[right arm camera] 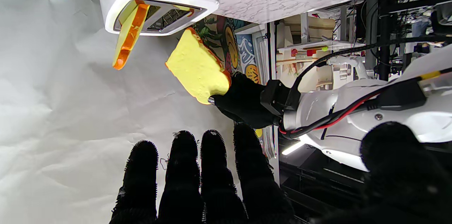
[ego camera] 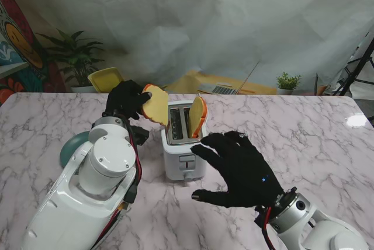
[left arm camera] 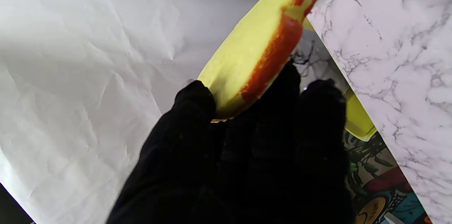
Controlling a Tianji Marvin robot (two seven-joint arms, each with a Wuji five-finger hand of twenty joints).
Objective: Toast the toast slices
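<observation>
Left hand (ego camera: 127,99) grips a toast slice (ego camera: 156,105) over the toaster (ego camera: 183,140); right hand (ego camera: 242,168) hovers beside it, fingers spread, holding nothing.

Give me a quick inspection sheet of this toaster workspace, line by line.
Surface: marble-pattern table.
Job's things: white toaster; one toast slice leaning in its right slot, second toast slice held above the left slot.
Clutter: teal plate, yellow container.
Robot hands: left robot hand shut on second slice; right robot hand open beside the toaster.
Cables: red and black wires on the left arm.
Surroundings: white sheet backdrop, potted plants.
</observation>
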